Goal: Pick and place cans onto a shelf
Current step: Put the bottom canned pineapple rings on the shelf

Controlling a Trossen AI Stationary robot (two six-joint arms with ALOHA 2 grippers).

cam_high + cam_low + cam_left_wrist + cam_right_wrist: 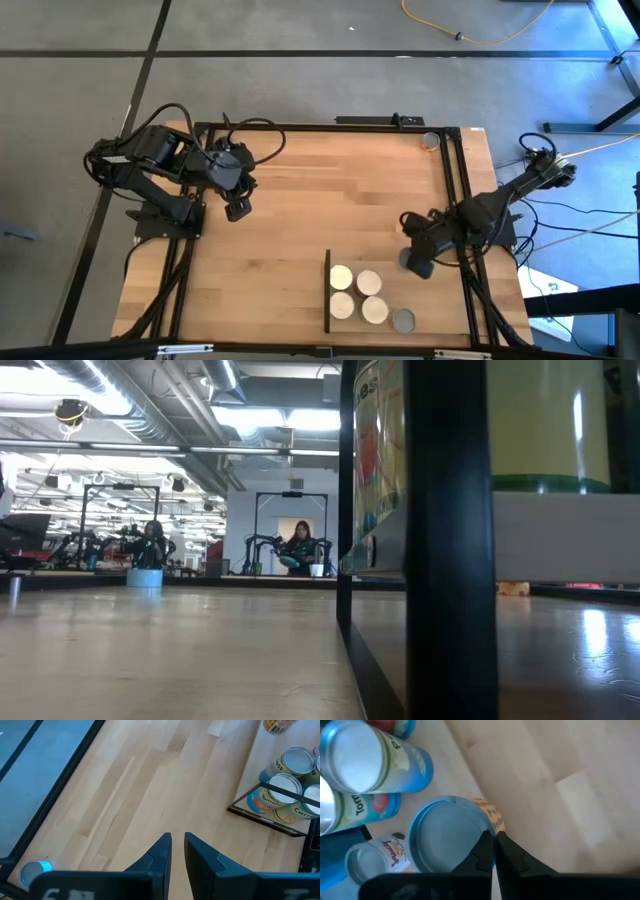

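Four cream-topped cans (357, 294) sit in a tight 2x2 block on the shelf (329, 290), near edge of the table, right of centre. Labels partly readable in the left wrist view: "Toma..." and "Carr...". A grey-topped can (403, 320) stands just right of the block, touching or nearly touching the nearest cream one; can't tell if it's on the panel. Another grey-topped can (416, 262) is held up just right and further back, under the right gripper (418, 258). Its fingers are pinched shut, tips over that can's rim in the right wrist view (492, 837); clamping that rim. One more can (431, 141) sits alone at the far right corner of the table (300, 200).

Left gripper (237, 208) hangs over the far left of the table, well apart from the cans, fingers nearly together with a narrow gap, holding nothing.
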